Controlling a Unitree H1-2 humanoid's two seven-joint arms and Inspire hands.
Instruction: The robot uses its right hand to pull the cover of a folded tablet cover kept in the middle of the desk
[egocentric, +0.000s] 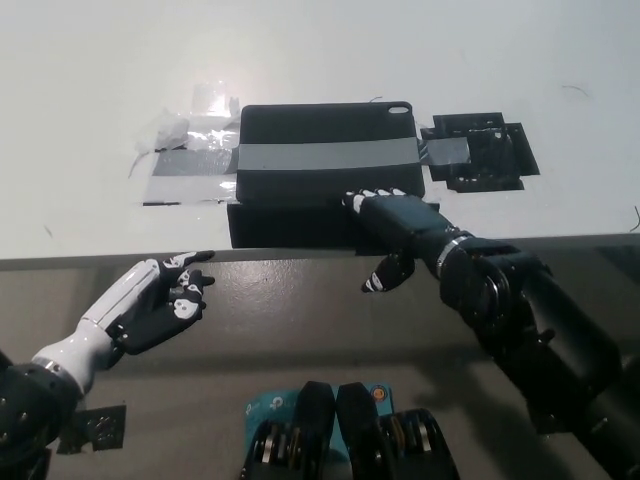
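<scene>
Head view, right hand (392, 222) fingers spread flat on cover (328, 165) lower right edge, grasp unclear, cover lying left-right at frame centre, left hand (160, 302) open lower left.

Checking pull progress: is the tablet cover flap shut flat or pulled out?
Pulled out: a flap of the tablet cover lies toward the desk edge under the right hand.

Just one head view, looking steeply down from fairly close over the desk (100, 80) edge, taking in the near tabletop and floor below.
</scene>
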